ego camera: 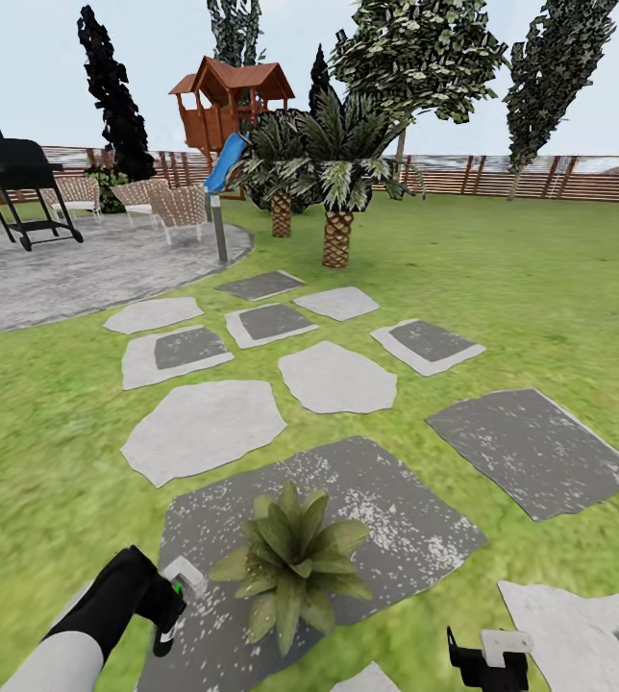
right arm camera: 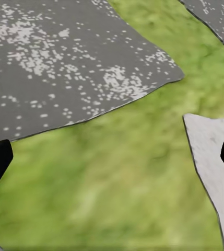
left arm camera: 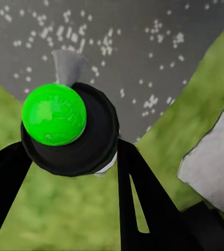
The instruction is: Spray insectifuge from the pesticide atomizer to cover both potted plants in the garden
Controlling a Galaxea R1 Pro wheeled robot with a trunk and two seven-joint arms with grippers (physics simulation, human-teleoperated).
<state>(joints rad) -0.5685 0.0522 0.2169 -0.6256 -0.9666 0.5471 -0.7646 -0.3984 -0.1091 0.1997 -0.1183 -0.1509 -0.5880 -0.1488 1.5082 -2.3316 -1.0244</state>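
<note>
From the head view, I see one potted plant (ego camera: 290,562) sitting on a big dark stepping stone (ego camera: 396,519) right in front of me, low in the picture. My left gripper (ego camera: 177,601) is just beside it, and the pesticide atomizer (ego camera: 183,580) is held there, its white top near the leaves. My right gripper (ego camera: 487,658) hangs low over the grass, well apart from the plant. Far off I see a grey patio (ego camera: 69,274), palm trees (ego camera: 336,183) and a brown fence (ego camera: 540,176).

In the left wrist view, the jaws are closed around the atomizer (left arm camera: 70,130). I see its round black body with a bright green spot on it, and the speckled stone below.

In the right wrist view, the jaws are spread wide and hold nothing. Only grass (right arm camera: 106,183) and stone lie under them.

I think I am at the spraying step for this plant. To do it well, I should turn the nozzle toward the middle of the leaves and sweep slowly, so every leaf gets wet. I should keep my grip tight so the bottle does not slip.
</note>
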